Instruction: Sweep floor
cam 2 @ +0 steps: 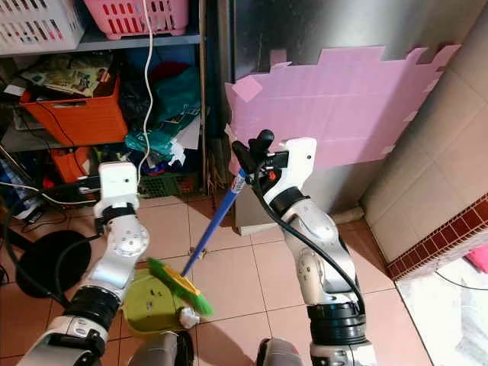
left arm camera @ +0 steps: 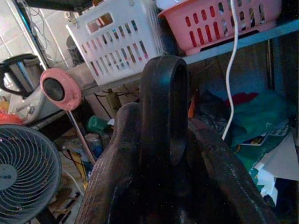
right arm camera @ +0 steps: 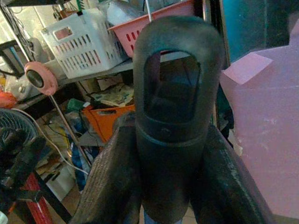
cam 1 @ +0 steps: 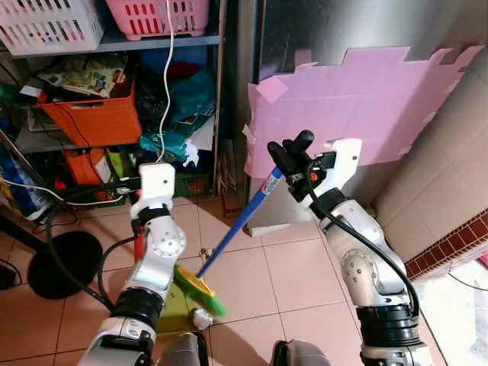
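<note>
Closest to the head camera, at the bottom of the frame, a small white crumpled scrap (cam 1: pixel 200 318) lies on the tan floor tiles (cam 1: pixel 297 274) against the green bristles of the broom head (cam 1: pixel 200 290), which rests partly over a yellow-green dustpan (cam 2: pixel 149 306). From the broom head a blue broom handle (cam 1: pixel 242 220) slants up toward the right gripper (cam 1: pixel 288 155), whose black fingers are clamped around the handle's upper end; the right wrist view shows only a bit of the blue handle, at the bottom of the frame. On the other side the left gripper (left arm camera: pixel 161 154) is raised on its silver arm above the dustpan, and its fingers look pressed together around the gripper's own black looped part, though I cannot tell whether they grip anything. Behind the arms stands a cluttered shelf unit (cam 1: pixel 145 43): on its top shelf sit a white slatted basket (cam 1: pixel 47 26) and a pink slatted basket (cam 1: pixel 158 15), their contents hidden from view. One shelf lower, an orange crate (cam 1: pixel 90 118) holds printed papers and packets, with teal and dark cloth bundled just beside it. A white cable (cam 1: pixel 165 76) hangs down in front of the shelves. To the right, pink sheets are stuck flat onto a grey metal panel (cam 1: pixel 320 27). A black round fan base (cam 1: pixel 62 263) sits on the floor at the left.
</note>
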You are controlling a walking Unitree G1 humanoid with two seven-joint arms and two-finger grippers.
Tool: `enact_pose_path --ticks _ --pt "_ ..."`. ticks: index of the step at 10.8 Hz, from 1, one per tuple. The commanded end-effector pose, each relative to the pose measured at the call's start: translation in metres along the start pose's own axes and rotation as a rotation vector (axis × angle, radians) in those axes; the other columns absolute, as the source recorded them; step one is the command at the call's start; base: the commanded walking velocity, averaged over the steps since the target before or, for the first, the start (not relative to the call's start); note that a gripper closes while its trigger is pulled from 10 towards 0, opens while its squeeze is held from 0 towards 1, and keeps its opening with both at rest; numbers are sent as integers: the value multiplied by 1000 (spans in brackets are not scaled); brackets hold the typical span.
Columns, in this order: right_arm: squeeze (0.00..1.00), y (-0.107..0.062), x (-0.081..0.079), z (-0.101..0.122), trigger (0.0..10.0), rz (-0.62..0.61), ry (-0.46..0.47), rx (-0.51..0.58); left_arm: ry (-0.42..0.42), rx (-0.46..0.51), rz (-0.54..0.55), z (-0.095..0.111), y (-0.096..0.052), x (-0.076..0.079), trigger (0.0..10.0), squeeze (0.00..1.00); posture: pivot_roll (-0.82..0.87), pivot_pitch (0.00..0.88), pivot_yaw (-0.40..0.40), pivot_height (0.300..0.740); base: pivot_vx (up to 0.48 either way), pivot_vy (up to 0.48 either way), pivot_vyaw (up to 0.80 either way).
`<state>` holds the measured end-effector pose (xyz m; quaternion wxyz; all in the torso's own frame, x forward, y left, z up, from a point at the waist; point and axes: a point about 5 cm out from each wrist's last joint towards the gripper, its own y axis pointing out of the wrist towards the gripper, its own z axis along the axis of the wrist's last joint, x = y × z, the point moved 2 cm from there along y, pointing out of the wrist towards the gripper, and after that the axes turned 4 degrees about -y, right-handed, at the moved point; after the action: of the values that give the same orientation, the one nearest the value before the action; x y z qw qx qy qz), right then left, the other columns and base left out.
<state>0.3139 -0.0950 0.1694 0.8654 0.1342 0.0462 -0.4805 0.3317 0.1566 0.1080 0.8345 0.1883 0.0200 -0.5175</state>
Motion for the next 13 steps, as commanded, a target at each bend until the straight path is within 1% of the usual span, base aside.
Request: enact_pose_path --ticks 1,3,4,5,6,7,8,9,10,11,12,13 --pt "0 6 0 23 10000 14 16 84 4 27 -9 5 3 -1 10000 0 -125 76 18 740 0 0 0" --pt "0 10 10 31 10000 -27 40 107 -1 25 -14 5 3 0 10000 0 -128 71 16 740 0 0 0" --pt "0 14 16 43 10000 -59 57 141 0 28 -13 6 4 0 10000 0 -131 68 17 740 0 0 0" --pt "0 17 19 51 10000 -74 63 167 7 32 -4 6 5 -1 10000 0 -135 66 18 740 0 0 0" --pt "0 22 25 67 10000 -119 8 224 14 29 -3 4 6 -1 10000 0 -140 66 17 740 0 0 0" --pt "0 26 24 69 10000 -121 -59 233 -9 24 -31 5 6 3 10000 0 -136 71 16 740 0 0 0" --pt "0 30 22 65 10000 -120 -94 226 -26 25 -57 7 6 7 10000 0 -131 74 16 740 0 0 0" --pt "0 36 17 60 10000 -112 -164 220 -37 29 -82 9 4 11 10000 0 -125 84 19 740 0 0 0" --pt "0 42 11 51 10000 -97 -182 205 -47 28 -106 10 2 15 10000 0 -120 94 20 740 0 0 0" --pt "0 46 3 38 10000 -73 -183 193 -51 26 -122 9 1 16 10000 0 -119 102 24 740 0 0 0" --pt "0 46 -7 17 10000 -41 -132 152 -51 22 -123 7 1 16 10000 0 -109 111 23 740 0 0 0" --pt "0 40 -13 -6 10000 -31 -64 97 -48 19 -124 7 2 15 10000 0 -110 119 26 740 0 0 0"
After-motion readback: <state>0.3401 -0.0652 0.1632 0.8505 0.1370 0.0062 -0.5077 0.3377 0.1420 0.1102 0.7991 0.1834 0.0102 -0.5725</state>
